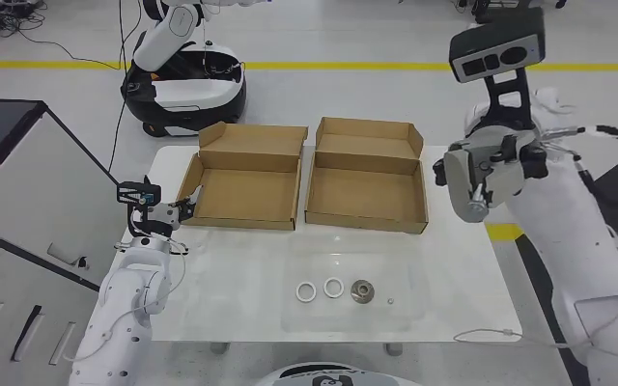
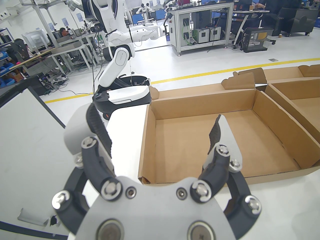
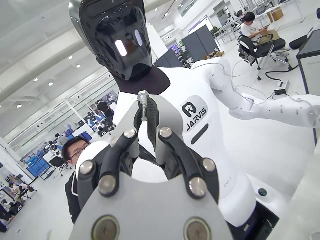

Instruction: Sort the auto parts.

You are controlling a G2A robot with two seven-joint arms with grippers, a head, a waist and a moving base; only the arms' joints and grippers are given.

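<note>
Two open cardboard boxes stand side by side at the back of the white table (image 1: 241,289), the left box (image 1: 241,183) and the right box (image 1: 367,188). Near the front edge lie two white rings (image 1: 306,290) (image 1: 333,287), a grey metal round part (image 1: 362,289) and a tiny white piece (image 1: 390,300). My left gripper (image 1: 183,207) (image 2: 155,116) is open and empty, low at the left box's (image 2: 212,136) outer corner. My right gripper (image 1: 476,207) (image 3: 145,106) hangs raised beside the right box's right wall, shut on a threaded steel bolt (image 3: 143,107).
Another white robot on a dark base (image 1: 188,87) stands beyond the table's far left corner. A grey cabinet (image 1: 29,174) flanks the table's left side. A thin white cable (image 1: 483,335) lies at the front right edge.
</note>
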